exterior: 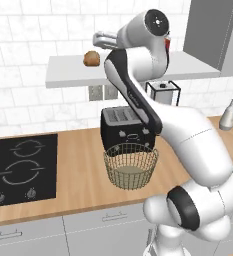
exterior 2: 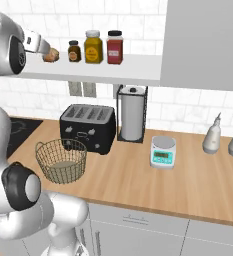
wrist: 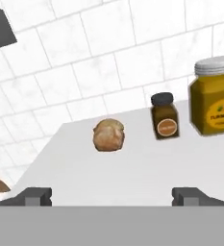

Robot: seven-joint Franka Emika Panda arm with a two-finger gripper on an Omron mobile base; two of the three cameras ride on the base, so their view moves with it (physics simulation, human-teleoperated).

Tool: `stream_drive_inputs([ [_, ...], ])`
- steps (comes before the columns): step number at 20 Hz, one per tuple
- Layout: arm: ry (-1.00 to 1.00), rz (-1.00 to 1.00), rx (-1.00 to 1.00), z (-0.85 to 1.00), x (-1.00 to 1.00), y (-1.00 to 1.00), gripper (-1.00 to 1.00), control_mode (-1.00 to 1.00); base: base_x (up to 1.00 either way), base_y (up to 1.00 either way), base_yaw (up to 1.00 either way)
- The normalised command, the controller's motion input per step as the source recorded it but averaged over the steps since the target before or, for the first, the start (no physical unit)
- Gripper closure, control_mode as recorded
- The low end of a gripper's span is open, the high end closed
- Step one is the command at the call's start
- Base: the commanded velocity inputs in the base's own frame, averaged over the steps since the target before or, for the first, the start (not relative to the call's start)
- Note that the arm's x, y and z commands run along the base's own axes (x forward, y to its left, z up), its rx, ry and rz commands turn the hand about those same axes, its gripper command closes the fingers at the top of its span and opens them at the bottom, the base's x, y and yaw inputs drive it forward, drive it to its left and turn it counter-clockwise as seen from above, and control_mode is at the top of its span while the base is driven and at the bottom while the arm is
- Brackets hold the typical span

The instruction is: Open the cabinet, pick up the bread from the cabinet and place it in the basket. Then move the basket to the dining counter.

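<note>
1. While raised to shelf level, hand [wrist: 111,196] stands fully open w/ nothing between its fingertips [wrist: 34,196]; tips wide apart at bottom of hand view, pointed at shelf [wrist: 132,178].
2. Bread [wrist: 109,135] sits on white shelf, ahead of hand and apart from it; no contact seen. In left base view bread [exterior: 91,59] lies near shelf's left end, just left of hand [exterior: 99,39]; in right base view the bun [exterior 2: 51,55] is partly hidden by hand.
3. Rt of bread on same shelf, per right base view: brown jar [exterior 2: 74,51], yellow jar [exterior 2: 93,47], red jar [exterior 2: 115,47], in a row, upright. Hand view shows brown jar [wrist: 165,116] near bread, not touching.
4. Closed cabinet [exterior 2: 203,45] hangs at rt of shelf.
5. Basket [exterior: 130,166] rests upright on wood worktop [exterior: 78,170] below shelf, just in front of black toaster [exterior: 123,125]; nothing visible inside it.
6. Stovetop [exterior: 20,167] set in worktop to left of basket.
7. Paper towel holder [exterior 2: 132,114] stands rt of toaster; scale [exterior 2: 163,151] and two bottles [exterior 2: 213,134] further rt on worktop.
</note>
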Motion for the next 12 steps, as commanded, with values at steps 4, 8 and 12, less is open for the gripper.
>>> stream_drive_inputs([
  [4, 0.16, 0.0, 0.05, 0.0, 0.7, 0.01, -1.0, -1.0, 0.0, 0.0, 0.0],
  [8, 0.19, 0.0, 0.0, 0.0, 0.49, 0.01, -1.0, -1.0, 0.0, 0.0, 0.0],
  [12, 0.1, 0.0, -0.03, -0.04, 0.18, 0.43, -1.0, -1.0, 0.0, 0.0, 0.0],
])
